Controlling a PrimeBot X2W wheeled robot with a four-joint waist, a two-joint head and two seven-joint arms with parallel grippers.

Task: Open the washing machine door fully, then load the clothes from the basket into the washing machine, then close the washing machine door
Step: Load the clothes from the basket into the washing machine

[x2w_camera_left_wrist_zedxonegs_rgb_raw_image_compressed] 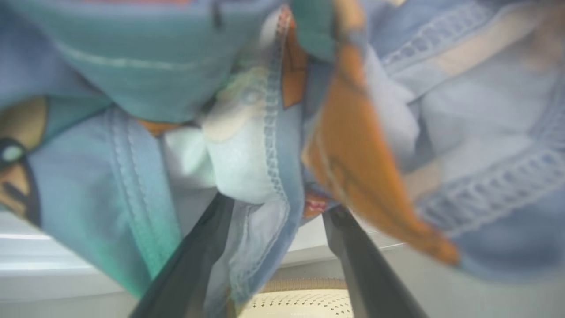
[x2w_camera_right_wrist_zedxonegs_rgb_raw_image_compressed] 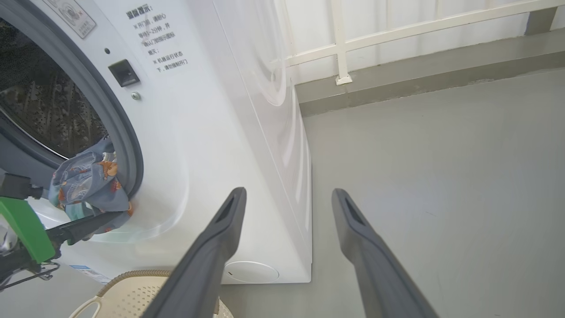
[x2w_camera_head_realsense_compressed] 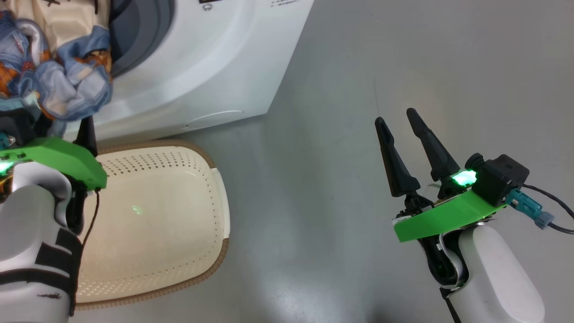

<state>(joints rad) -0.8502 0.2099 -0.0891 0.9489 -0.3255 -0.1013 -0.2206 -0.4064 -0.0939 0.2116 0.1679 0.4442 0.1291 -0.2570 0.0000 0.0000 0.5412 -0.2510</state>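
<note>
Grey floor [x2w_camera_head_realsense_compressed: 358, 89] runs under everything, with the white washing machine [x2w_camera_head_realsense_compressed: 215, 67] standing on it. The head view looks down on the basket [x2w_camera_head_realsense_compressed: 222, 211] just in front of the machine, its bare perforated bottom showing. At that view's upper left the clothes [x2w_camera_head_realsense_compressed: 58, 76], blue with orange bears and a cream piece behind, are bunched against the machine's opening above the left arm. The left wrist view shows them close and blurred, draped over and between the fingers of the left end effector [x2w_camera_left_wrist_zedxonegs_rgb_raw_image_compressed: 278, 205]. Those fingers stand wide apart, so it is open, though I cannot tell whether any cloth is pinched; the basket's rim shows below them. The right wrist view adds the dark steel drum [x2w_camera_right_wrist_zedxonegs_rgb_raw_image_compressed: 44, 110] and the grey rubber ring [x2w_camera_right_wrist_zedxonegs_rgb_raw_image_compressed: 128, 150]. Blue cloth hangs over the ring's lower lip with one left finger under it; a white railing [x2w_camera_right_wrist_zedxonegs_rgb_raw_image_compressed: 340, 39] stands behind the machine. The right end effector [x2w_camera_head_realsense_compressed: 396, 115] is open and holds nothing, above bare floor, well apart from the basket.
</note>
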